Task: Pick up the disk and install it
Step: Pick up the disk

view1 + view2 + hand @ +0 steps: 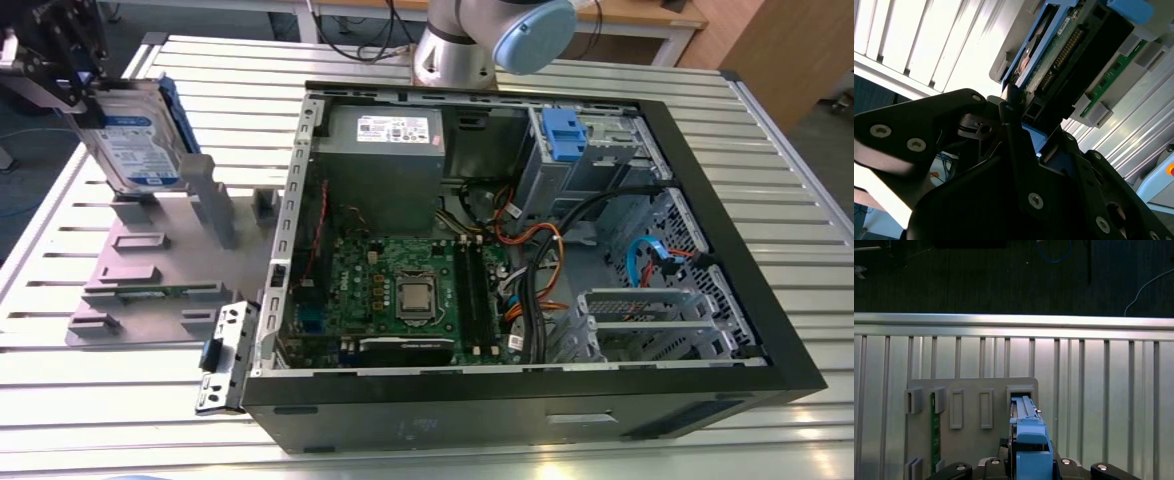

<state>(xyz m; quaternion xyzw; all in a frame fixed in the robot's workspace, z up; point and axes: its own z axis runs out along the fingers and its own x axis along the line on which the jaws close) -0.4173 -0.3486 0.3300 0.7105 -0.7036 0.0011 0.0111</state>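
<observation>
Pincer (83,95) of mine is closed on the upper edge of the disk (138,140). The disk stands upright over the grey rack (147,270) on the bench (107,400), to the exterior view's left of the open case (534,400). Whether its lower edge touches the rack, I cannot say for sure.

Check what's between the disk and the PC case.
In the exterior view, grey fixture posts and a strip of bare slatted table lie between the disk and the open computer case.
</observation>
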